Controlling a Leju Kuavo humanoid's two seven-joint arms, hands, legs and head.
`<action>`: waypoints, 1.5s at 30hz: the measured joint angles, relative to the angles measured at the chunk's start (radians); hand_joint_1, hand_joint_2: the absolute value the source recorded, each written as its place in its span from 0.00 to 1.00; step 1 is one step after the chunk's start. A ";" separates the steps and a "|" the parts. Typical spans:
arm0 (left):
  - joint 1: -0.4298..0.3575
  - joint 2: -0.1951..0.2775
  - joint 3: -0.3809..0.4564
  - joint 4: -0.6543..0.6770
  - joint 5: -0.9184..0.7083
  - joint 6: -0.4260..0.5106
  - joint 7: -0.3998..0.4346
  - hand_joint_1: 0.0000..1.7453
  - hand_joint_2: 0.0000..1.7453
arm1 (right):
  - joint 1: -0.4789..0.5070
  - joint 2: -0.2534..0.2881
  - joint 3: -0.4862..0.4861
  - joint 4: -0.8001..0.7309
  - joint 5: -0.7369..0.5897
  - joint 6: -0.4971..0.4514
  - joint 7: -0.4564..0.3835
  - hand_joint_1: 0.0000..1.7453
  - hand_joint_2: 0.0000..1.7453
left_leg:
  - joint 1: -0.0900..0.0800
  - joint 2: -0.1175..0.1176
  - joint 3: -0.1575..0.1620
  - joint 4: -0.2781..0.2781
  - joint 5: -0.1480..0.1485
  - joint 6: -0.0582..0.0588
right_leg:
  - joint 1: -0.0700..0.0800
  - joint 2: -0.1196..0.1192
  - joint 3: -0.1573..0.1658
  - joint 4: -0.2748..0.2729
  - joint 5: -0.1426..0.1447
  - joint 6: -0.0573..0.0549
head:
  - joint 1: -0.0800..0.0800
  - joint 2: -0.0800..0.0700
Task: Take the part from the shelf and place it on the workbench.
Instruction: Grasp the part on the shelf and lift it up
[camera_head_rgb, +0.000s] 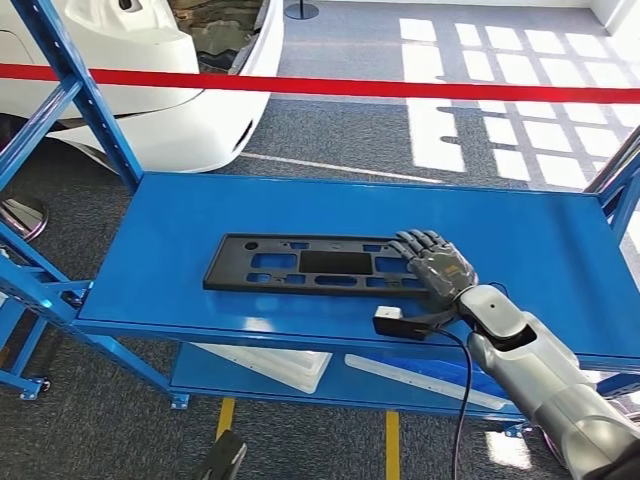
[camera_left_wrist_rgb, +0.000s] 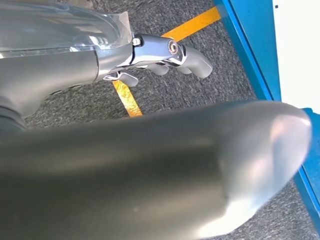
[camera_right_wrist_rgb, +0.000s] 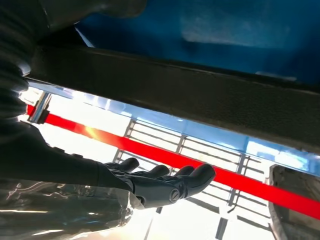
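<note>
Reaching with the right hand (camera_head_rgb: 440, 268), fingers spread flat over the right end of the flat black slotted plastic part (camera_head_rgb: 302, 264) on the blue metal shelf (camera_head_rgb: 189, 215), holding nothing; I'd curl under its edge before lifting.

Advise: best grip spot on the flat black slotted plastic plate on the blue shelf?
Probably the right end of the flat black slotted plastic plate, where the right hand already lies. It lies flat on the blue metal shelf, long side across the front, so come from the front right, fingers over the top, thumb under the near edge. The slots offer finger purchase.
</note>
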 joint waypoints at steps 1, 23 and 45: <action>0.000 0.000 0.001 0.000 -0.002 0.000 0.000 0.00 0.00 | 0.000 0.005 -0.004 0.011 0.009 -0.014 0.004 0.00 1.00 | 0.000 0.000 0.000 0.000 0.000 0.000 | 0.000 0.000 0.000 0.000 0.000 0.000 | 0.000 0.000; -0.001 -0.004 0.018 0.000 -0.034 0.004 0.010 0.00 0.00 | 0.037 0.052 -0.084 0.111 0.184 -0.233 0.105 0.01 1.00 | 0.000 0.000 0.001 0.000 0.000 0.000 | 0.000 0.000 0.001 0.000 0.000 0.000 | 0.000 0.000; -0.006 -0.011 0.044 0.000 -0.067 0.003 0.017 0.00 0.00 | 0.136 0.020 -0.293 0.129 0.274 -0.405 0.059 1.00 1.00 | 0.000 0.000 0.001 0.000 0.000 0.000 | 0.000 0.000 0.000 0.000 0.000 0.000 | 0.000 0.000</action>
